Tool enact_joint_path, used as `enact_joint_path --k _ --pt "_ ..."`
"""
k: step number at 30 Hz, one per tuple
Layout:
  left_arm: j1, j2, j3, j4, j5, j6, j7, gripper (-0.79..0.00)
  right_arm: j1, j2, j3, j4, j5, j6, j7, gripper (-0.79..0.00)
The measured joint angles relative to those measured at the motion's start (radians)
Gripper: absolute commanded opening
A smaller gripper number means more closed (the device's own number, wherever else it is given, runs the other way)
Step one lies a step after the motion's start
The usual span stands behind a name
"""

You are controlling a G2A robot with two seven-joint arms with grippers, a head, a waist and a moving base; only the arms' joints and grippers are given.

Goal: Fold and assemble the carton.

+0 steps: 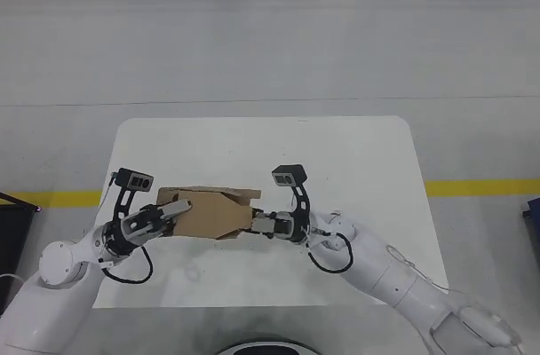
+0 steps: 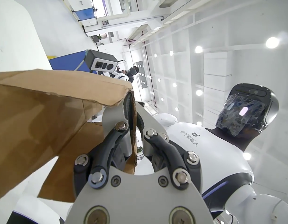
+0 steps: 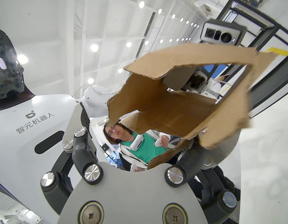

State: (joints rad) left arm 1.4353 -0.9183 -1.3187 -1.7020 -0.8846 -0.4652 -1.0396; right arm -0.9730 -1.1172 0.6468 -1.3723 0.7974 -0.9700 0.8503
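Over the white table [image 1: 359,160] mid-frame, a brown cardboard carton [image 1: 212,213], likely light and bendy: left claw [image 2: 131,104] pinches one edge, right claw [image 1: 258,222] gapes opposite; I'd grip near creases.

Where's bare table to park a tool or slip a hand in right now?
Free: the far strip between the carton and the far edge of the table, and the table end past the right gripper. Crowded: mid-table, where the left gripper and right gripper flank the carton.
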Motion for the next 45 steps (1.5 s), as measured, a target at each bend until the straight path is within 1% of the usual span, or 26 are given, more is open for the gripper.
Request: enact_joint_path --k 3,8,10,14,16,22,26,30,33,36,39,45 --pt "0.000 0.000 0.000 0.000 0.000 0.000 0.000 -0.785 -0.006 0.010 0.022 0.019 -0.020 -0.038 -0.038 0.000" --pt "0.004 0.000 0.003 -0.008 0.014 0.006 0.003 -0.785 -0.006 0.010 0.022 0.019 -0.021 -0.038 -0.038 0.000" --pt "0.013 0.000 0.004 -0.021 0.048 0.011 -0.004 -0.785 -0.009 0.009 0.024 0.010 -0.018 -0.027 -0.047 0.000" --pt "0.032 0.000 0.002 -0.035 0.099 0.026 -0.028 -0.785 0.001 -0.006 0.040 -0.005 -0.066 0.017 -0.129 0.000" --pt "0.037 0.001 -0.001 -0.040 0.116 0.028 -0.033 -0.785 0.005 -0.015 0.034 -0.011 -0.059 0.021 -0.134 0.000" --pt "0.055 0.002 -0.015 -0.054 0.117 0.054 -0.070 -0.785 0.018 -0.039 0.015 0.011 0.027 0.028 -0.075 0.000" --pt "0.067 0.002 -0.038 -0.062 0.114 0.047 -0.082 -0.785 0.014 -0.049 0.041 0.070 0.096 -0.010 -0.068 0.000" --pt "0.087 0.003 -0.073 -0.065 0.086 0.028 -0.091 -0.785 -0.008 -0.046 0.081 0.101 0.127 -0.041 -0.044 0.000" --pt "0.102 0.005 -0.091 -0.069 0.074 0.032 -0.116 -0.785 -0.030 -0.040 0.111 0.082 0.125 -0.038 -0.037 0.000" --pt "0.108 0.006 -0.091 -0.075 0.089 0.053 -0.154 -0.785 -0.047 -0.037 0.124 0.044 0.122 -0.015 -0.015 0.000" --pt "0.103 0.005 -0.082 -0.078 0.093 0.075 -0.179 -0.785 -0.047 -0.043 0.112 0.020 0.138 0.024 0.024 0.000" --pt "0.075 -0.004 -0.063 -0.071 0.069 0.062 -0.158 -0.785 -0.028 -0.073 0.056 -0.008 0.262 0.148 0.148 0.000"
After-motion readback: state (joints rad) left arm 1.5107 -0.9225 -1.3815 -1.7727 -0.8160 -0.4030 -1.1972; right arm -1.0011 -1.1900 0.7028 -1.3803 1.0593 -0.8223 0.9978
